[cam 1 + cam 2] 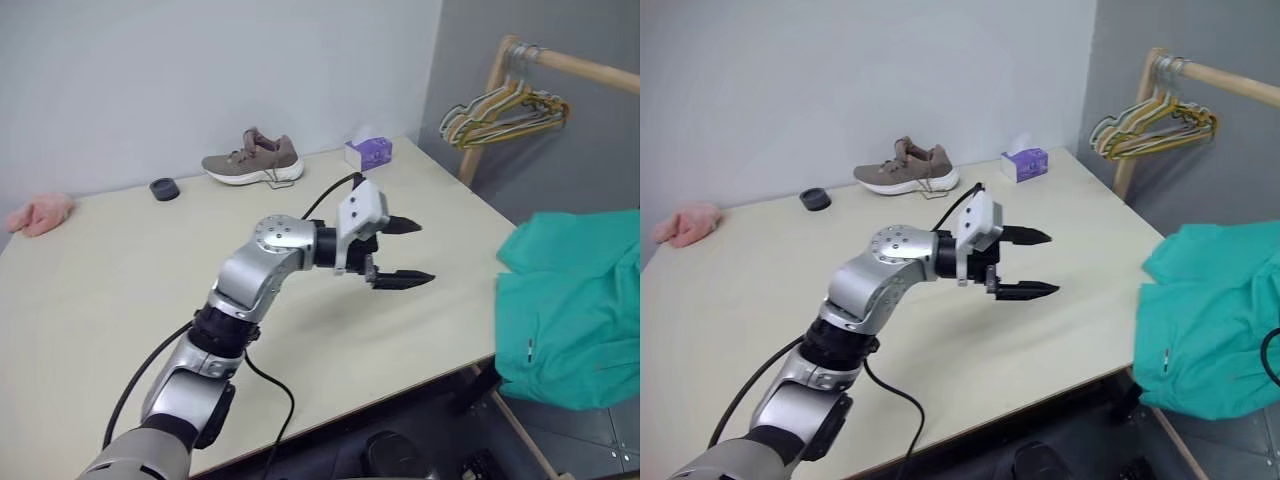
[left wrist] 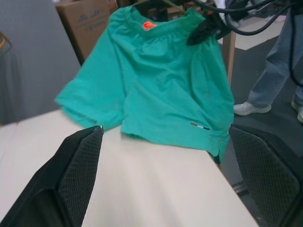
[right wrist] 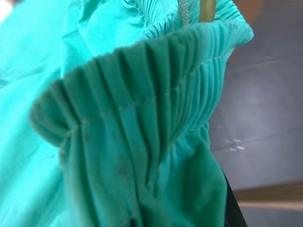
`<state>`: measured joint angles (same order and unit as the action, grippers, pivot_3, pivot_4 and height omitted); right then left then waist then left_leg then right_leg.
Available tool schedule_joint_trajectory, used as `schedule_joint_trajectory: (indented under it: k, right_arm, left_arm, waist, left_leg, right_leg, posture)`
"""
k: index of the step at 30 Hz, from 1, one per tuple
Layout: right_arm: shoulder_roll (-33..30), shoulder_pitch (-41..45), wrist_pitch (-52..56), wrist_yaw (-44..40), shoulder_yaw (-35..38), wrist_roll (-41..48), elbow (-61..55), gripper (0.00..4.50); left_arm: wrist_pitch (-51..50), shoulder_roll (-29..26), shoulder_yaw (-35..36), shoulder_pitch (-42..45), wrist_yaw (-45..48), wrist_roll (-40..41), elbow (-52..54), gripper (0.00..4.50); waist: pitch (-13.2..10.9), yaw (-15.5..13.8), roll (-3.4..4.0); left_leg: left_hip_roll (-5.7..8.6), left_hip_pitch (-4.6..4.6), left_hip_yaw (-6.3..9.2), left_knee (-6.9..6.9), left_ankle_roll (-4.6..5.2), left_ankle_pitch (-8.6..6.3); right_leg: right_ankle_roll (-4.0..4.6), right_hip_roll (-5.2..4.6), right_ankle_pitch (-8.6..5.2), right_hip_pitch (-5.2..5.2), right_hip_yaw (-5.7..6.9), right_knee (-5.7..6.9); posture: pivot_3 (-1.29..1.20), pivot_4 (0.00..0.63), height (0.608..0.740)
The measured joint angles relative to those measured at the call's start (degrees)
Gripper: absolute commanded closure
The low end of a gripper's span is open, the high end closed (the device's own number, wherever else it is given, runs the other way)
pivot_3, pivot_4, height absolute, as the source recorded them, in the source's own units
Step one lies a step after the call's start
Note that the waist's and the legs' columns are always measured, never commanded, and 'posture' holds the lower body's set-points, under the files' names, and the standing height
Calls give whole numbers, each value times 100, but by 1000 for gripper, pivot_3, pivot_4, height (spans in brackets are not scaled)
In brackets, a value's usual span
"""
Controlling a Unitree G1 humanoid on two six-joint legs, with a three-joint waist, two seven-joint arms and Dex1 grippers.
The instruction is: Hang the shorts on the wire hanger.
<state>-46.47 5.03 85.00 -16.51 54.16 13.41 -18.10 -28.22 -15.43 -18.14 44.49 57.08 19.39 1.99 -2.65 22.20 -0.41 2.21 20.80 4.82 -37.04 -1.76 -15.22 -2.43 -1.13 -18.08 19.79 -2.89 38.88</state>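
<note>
Gathered waistband uppermost, shorts [image 2: 156, 90] hanging lengthwise, hems lowest

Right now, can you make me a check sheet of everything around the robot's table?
Surface: beige table, mostly bare.
Job's things: teal shorts hang off the table's right edge, waistband bunched up; a thin wire hanger pokes out above the waistband.
Clutter: brown shoe, purple tissue box, small black cap, pink cloth, all along the far side.
Grippers: left claw open over the table, pointing at the shorts; right claw shut on the shorts.
Cables: black cable runs along the left arm.
Surroundings: wooden rack with coloured hangers; cardboard box; a person's leg.
</note>
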Motion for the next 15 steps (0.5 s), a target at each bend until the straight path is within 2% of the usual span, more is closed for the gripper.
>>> schedule_joint_trajectory:
  k: [3, 7, 15]
  right_arm:
    - [-274, 79, -342, 41, -47, -140, 435, 4500]
    - [-562, 565, -777, 35, -495, -142, 937, 4500]
    - [-1154, 1595, -1818, -26, -1618, -184, 2484, 4500]
  left_arm:
    - [130, 322, -79, 299, -170, -190, -237, 41]
    - [156, 524, -106, 515, -240, -263, -360, 41]
    - [135, 610, -111, 779, -133, -242, -439, 41]
  waist:
    - [0, 199, 2]
    - [-1, 487, 5]
    - [-6, 496, 1]
  left_leg:
    - [6, -12, -16, 4, 11, -7]
    - [4, -17, -25, 9, 27, -17]
    - [13, -27, -49, 4, 44, -27]
  right_leg:
    - [-15, -5, -8, -10, -13, -6]
    - [-25, -3, -15, -18, -24, -21]
    - [-43, -12, -15, -28, -79, -32]
  posture:
    - [-499, 9, 740]
    - [-483, 12, 740]
    - [-453, 21, 740]
